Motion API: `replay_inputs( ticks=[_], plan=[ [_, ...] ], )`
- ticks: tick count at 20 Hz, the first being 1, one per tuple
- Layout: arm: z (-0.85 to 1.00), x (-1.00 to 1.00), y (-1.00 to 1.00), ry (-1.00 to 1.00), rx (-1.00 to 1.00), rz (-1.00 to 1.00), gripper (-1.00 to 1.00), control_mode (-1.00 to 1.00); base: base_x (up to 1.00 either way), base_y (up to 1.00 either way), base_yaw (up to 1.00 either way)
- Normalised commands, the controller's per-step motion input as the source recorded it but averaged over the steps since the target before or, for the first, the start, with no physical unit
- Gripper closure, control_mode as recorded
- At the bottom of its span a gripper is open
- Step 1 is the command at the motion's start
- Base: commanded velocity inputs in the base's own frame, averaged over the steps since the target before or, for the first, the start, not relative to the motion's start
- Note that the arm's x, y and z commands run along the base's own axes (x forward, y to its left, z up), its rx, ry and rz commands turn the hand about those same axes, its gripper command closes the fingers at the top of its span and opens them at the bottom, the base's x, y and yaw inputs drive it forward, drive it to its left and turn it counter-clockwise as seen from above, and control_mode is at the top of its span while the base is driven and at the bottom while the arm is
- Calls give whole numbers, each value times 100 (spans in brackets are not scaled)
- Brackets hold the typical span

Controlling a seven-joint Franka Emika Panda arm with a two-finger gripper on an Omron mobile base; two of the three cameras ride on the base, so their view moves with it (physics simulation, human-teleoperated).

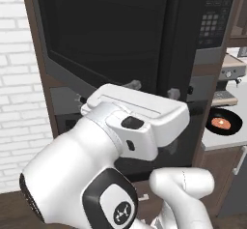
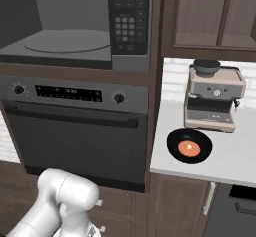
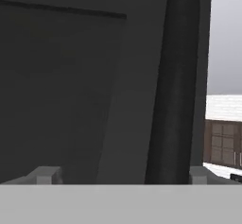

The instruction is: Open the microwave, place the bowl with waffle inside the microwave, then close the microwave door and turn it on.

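the microwave (image 2: 75, 26) stands open, its bare cavity and turntable exposed above the wall oven (image 2: 75, 126). the microwave door (image 1: 103, 30) is swung out toward the arm, dark handle edge (image 3: 175, 86) just ahead of the gripper (image 3: 120, 173), whose fingers (image 3: 45, 175) are spread wide on either side of it, holding nothing. the bowl with waffle (image 2: 189, 145) sits on the counter (image 2: 235, 161) beside the coffee machine (image 2: 212, 101). judged done: opening. left: loading, closing, starting.
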Motion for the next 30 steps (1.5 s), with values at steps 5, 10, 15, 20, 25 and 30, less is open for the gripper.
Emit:
replay_inputs(
  ticks=[5,10,15,20,25,30],
  plan=[
    [2,-65,3,-13,12,8,-100,-100,0,0,0],
    [8,-73,0,0,0,5,-100,-100,0,0,0],
    [4,-21,-20,4,5,36,-100,-100,0,0,0],
    [-2,-7,-79,-1,11,32,-100,-100,0,0,0],
    [-23,-23,-17,12,14,80,-100,-100,0,0,0],
    [-30,-14,0,12,5,94,-100,-100,0,0,0]
  ],
)
